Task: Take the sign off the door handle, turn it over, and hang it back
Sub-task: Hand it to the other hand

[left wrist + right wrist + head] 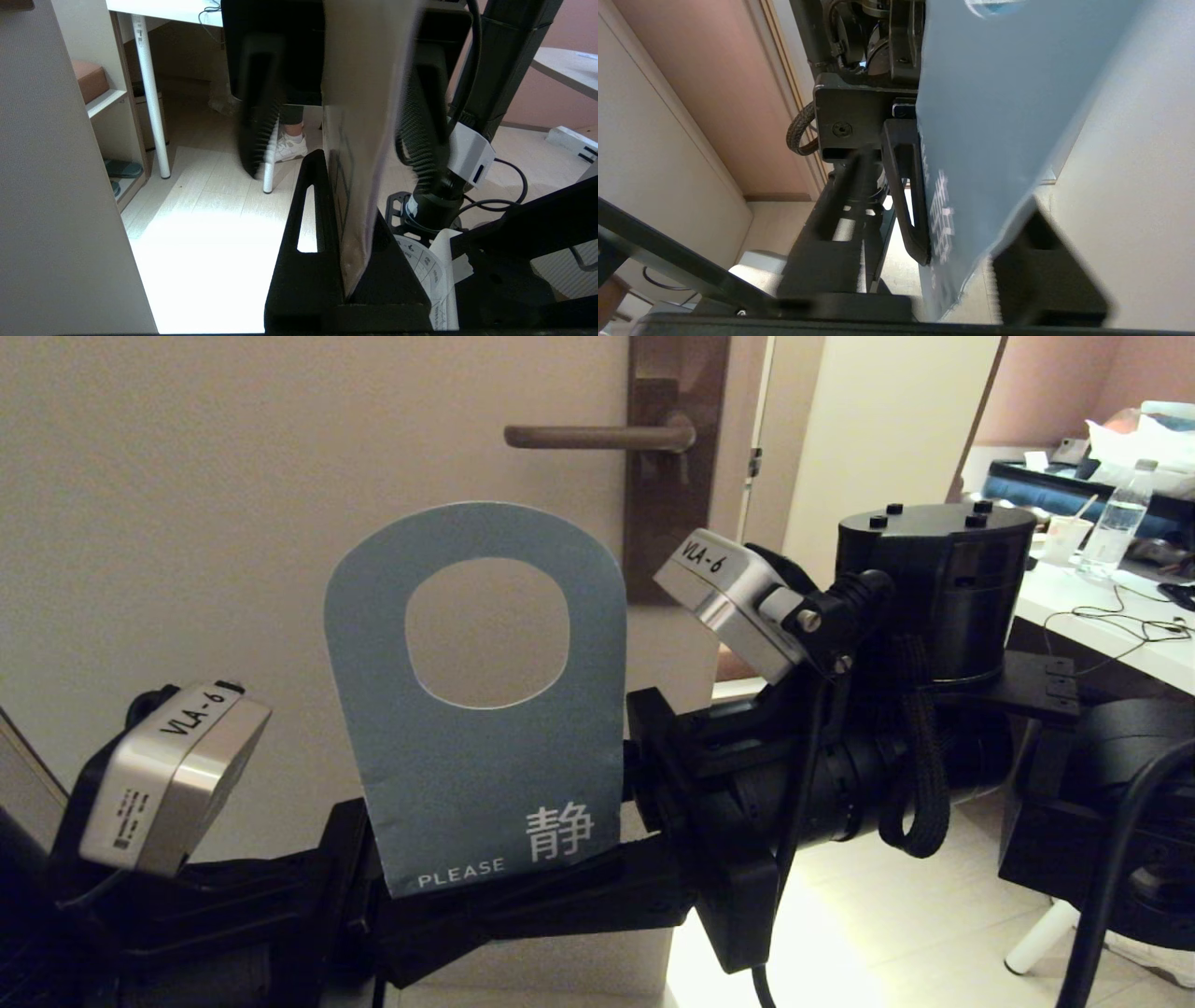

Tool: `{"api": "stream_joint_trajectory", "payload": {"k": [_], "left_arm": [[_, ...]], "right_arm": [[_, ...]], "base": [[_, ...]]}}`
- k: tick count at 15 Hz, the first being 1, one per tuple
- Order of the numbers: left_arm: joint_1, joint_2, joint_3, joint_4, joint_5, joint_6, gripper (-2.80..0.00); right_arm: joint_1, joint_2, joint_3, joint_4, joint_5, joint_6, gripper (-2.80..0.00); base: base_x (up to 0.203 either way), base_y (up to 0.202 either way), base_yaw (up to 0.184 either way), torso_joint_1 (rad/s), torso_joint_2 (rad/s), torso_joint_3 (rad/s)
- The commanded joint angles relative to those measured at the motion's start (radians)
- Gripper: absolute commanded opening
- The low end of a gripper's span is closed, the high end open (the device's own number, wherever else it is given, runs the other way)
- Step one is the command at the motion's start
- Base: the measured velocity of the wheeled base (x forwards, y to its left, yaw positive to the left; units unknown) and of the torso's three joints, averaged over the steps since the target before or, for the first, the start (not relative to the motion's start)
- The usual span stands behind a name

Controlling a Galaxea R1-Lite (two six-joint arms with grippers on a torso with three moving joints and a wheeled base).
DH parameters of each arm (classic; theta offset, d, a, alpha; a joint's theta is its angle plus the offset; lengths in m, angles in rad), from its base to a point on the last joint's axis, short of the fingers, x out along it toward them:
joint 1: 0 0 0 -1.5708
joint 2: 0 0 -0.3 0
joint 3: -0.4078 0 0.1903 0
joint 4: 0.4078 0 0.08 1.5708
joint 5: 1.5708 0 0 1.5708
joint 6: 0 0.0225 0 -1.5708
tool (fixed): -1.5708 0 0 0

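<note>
The sign (485,775) stands upright below the door handle (597,436), its grey-blue face with "PLEASE" towards the head camera and its oval hole on top. My left gripper (523,896) comes in from the left and is shut on the sign's lower edge. The left wrist view shows the sign (364,93) edge-on, clamped in that gripper (348,196). My right gripper (639,775) is at the sign's right edge, open, with its fingers either side of the card and apart from it. The right wrist view shows the blue face (994,116) inside that gripper (934,275).
The handle sits on a brown backplate (667,523) on the pale door (233,523). A white desk (1102,616) with a water bottle (1116,532) and cables stands at the right. A person's white shoe (289,147) shows under it, by a white table leg (152,93).
</note>
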Motion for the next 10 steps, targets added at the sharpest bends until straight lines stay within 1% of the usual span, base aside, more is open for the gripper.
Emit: {"api": "stream_joint_trajectory", "payload": {"k": [1,5,7,10], "left_arm": [[0.0,-0.01,0.005,-0.006,-0.003,-0.001,-2.8],[0.014,-0.039,0.049,-0.006,-0.002,-0.003,-2.8],[0.043,-0.062,0.081,-0.006,-0.002,-0.002,-2.8],[0.097,-0.086,0.114,-0.006,0.0,-0.003,-2.8]], "right_arm": [[0.0,-0.001,-0.001,-0.003,0.006,-0.001,0.0],[-0.001,-0.005,0.004,-0.003,0.003,-0.003,0.0],[-0.005,-0.015,0.017,-0.007,-0.001,-0.003,0.0],[-0.006,-0.019,0.033,-0.047,-0.024,-0.001,0.0]], "base": [[0.0,0.0,0.0,0.0,0.0,0.0],[0.0,0.0,0.0,0.0,0.0,0.0],[0.0,0.0,0.0,0.0,0.0,0.0],[0.0,0.0,0.0,0.0,0.0,0.0]]}}
